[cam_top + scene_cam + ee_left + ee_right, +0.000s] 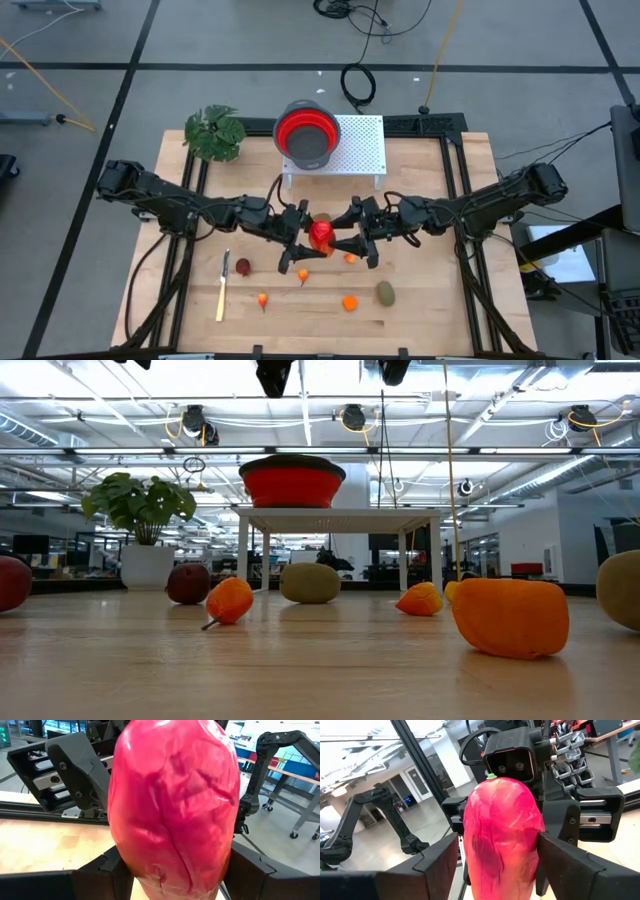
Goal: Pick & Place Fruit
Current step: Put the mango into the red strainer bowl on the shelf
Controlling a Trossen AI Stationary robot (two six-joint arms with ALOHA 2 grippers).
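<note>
A red-orange elongated fruit [321, 235] hangs above the middle of the table between my two grippers. My left gripper [306, 238] comes from the table's left and is shut on it. My right gripper [342, 238] comes from the right and is open. Its fingers stand on either side of the fruit [502, 840], with a gap showing beside one finger [437, 862]. On the table lie a dark red ball [243, 266], an olive-brown oval [385, 293] and several tiny orange pieces [350, 303]. My left gripper pinches the red fruit's two long sides [125, 865] between its two fingers [100, 872]. The fingers come level from the table's left. The fruit stands roughly upright in the hold, green stem tip [491, 776] up, lifted clear of the table.
A red bowl [306, 133] sits on a white perforated stand [358, 150] at the far middle, with a green plant [214, 132] to its left. A pale-yellow knife [222, 290] lies near the front left. Black frame rails [470, 250] run along the table's sides.
</note>
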